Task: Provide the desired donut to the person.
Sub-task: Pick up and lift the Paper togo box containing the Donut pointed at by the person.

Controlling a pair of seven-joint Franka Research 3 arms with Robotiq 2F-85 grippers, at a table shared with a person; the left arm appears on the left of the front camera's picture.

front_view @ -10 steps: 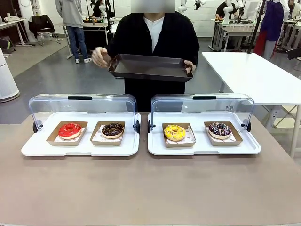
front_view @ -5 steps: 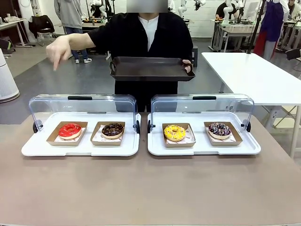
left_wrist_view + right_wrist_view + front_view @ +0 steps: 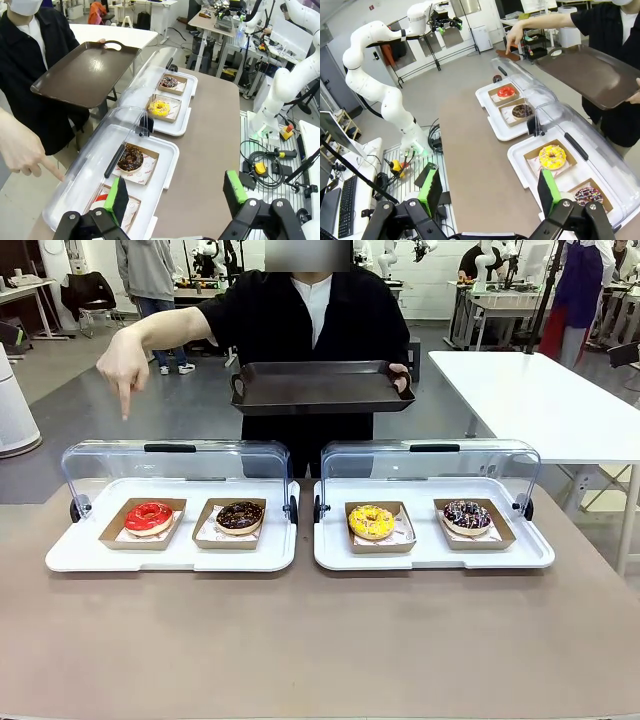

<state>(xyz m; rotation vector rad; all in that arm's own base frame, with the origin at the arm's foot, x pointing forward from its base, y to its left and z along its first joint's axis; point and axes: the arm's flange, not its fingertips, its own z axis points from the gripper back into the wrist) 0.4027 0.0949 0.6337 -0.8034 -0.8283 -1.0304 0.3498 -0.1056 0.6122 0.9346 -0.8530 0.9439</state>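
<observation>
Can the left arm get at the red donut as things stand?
Probably yes. The clear lid is swung up toward the person's side, leaving the red donut uncovered on the robot's side, and the left gripper hangs open near that end. The person's hand is beyond the lid.

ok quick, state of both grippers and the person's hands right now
left gripper: open, empty
right gripper: open, empty
person's pointing hand: empty, index finger aimed down
person's other hand: holding the dark tray
</observation>
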